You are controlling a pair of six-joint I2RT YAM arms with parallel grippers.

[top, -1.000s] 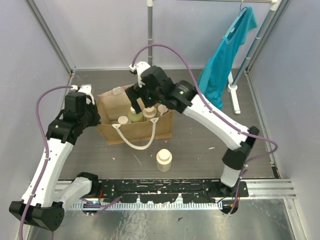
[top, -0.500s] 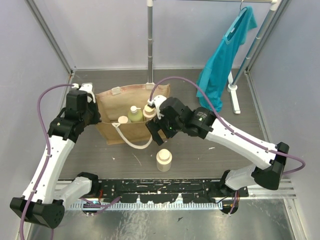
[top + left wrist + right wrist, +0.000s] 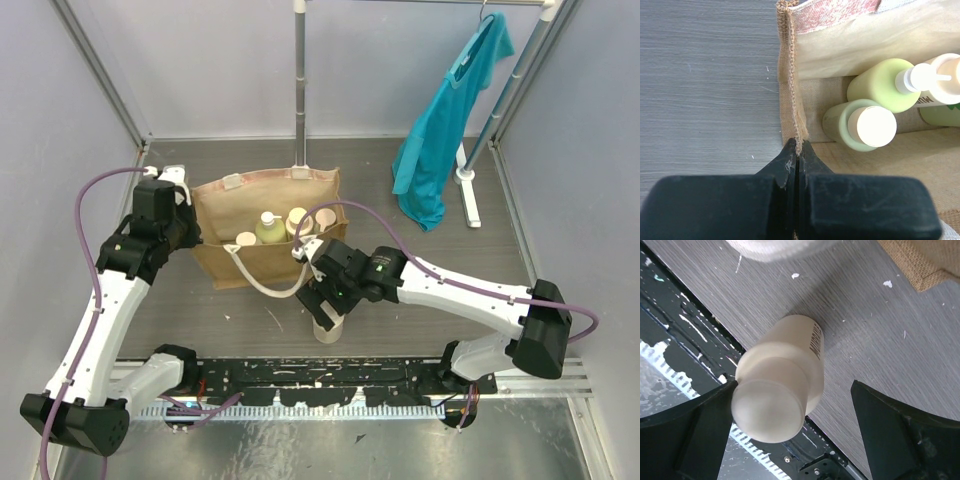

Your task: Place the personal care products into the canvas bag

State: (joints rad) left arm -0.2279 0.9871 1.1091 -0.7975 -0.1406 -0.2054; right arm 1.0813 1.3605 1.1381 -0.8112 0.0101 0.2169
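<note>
Outside the canvas bag (image 3: 300, 190), one cream bottle (image 3: 785, 375) stands on the grey table (image 3: 420, 170), just in front of the bag and close to the black rail at the near edge. In the right wrist view its rounded cap points up toward the camera and dark print runs down its side. The right gripper (image 3: 793, 385) hangs directly over it with its jaws spread wide, one finger on each side of the bottle. One finger is very near the cap, and contact cannot be judged. From above, this gripper covers most of the bottle.

Inside the bag, the left wrist view shows a cream-capped green bottle (image 3: 860, 125) upright beside a green pump bottle (image 3: 880, 85), the two touching. Part of a third bottle shows at the frame's right edge. The overhead camera shows at least three tops within the bag.

The left gripper (image 3: 797, 150) is pinched tight on the bag's burlap side rim. A white rope handle (image 3: 270, 288) droops over the bag's front face. A teal shirt (image 3: 445, 120) hangs at the far right, well apart from the bag.
</note>
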